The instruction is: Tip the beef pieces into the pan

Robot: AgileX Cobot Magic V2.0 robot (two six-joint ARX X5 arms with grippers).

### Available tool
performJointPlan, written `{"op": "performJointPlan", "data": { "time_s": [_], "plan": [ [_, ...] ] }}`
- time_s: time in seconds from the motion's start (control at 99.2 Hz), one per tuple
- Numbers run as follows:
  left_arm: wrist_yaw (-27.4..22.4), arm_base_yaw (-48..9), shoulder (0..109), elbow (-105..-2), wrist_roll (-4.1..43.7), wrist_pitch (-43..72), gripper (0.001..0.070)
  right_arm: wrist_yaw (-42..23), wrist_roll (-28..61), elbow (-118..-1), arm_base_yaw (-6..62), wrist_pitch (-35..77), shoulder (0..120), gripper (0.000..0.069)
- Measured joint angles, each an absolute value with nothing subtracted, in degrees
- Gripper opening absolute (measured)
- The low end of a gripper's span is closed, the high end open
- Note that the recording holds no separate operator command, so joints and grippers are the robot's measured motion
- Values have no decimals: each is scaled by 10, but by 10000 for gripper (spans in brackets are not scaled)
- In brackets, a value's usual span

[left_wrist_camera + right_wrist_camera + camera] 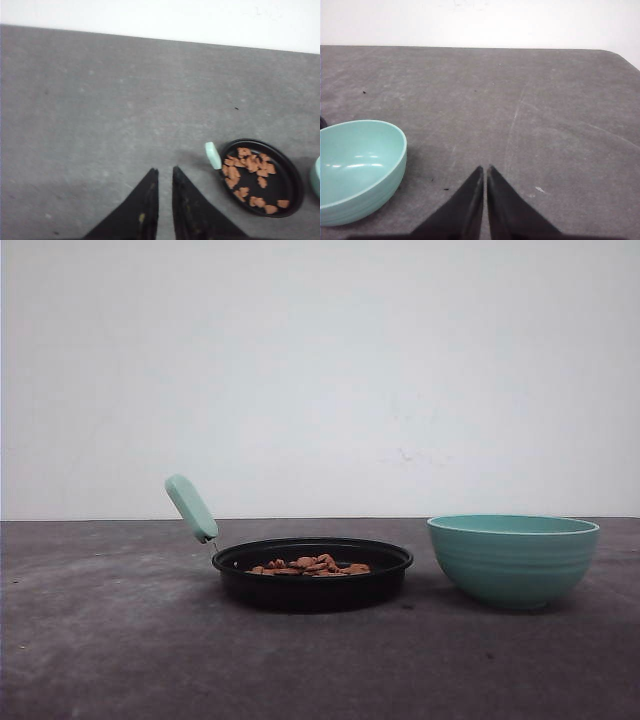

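- Since the beef pieces point(310, 566) are already lying in the pan point(312, 575), the pouring is looking finished; they are spreading as small, irregular reddish-brown chunks across its flat black floor.
- The pan is sitting on the table point(100, 640) as a shallow round dish with a low dark rim, its short mint-green handle point(191, 508) angling up and away to the left.
- Just beside it on the right, apart from it, the teal bowl point(513, 560) is standing upright, deeper, smooth inside and ribbed outside, and it is appearing empty.
- The left gripper point(165, 172) is hanging over bare table near the handle, its tapered black fingers almost together and gripping nothing.
- The right gripper point(485, 169) is hovering near the bowl, tips nearly touching, likewise empty.
- The table is showing a matte, scuffed grey surface.
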State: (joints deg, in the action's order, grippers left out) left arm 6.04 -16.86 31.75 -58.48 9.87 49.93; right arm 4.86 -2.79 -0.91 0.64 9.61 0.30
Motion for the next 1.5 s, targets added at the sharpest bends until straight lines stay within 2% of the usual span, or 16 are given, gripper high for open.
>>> {"op": "performJointPlan", "data": {
  "time_s": [0.151,0.252,0.494,0.615,0.807,1.039,1.271,1.503],
  "plan": [
    [30,-139,306,-575,-5,489,24,49,-28,-9,6,96,3,12],
    [23,-107,271,-526,-32,461,24,49,-28,-9,6,96,3,12],
    [-12,-35,91,-312,0,317,24,49,-28,-9,6,96,3,12],
    [-34,-23,7,-201,10,308,24,49,-28,-9,6,96,3,12],
    [-89,-19,4,-98,43,293,24,48,-28,-9,6,96,3,12],
    [-99,-19,2,-45,51,179,24,49,-28,-9,6,96,3,12],
    [-63,-19,2,-44,37,177,24,47,-28,-9,6,96,3,12],
    [-85,-20,2,-44,27,176,24,46,-28,-9,6,96,3,12]
  ]
}}
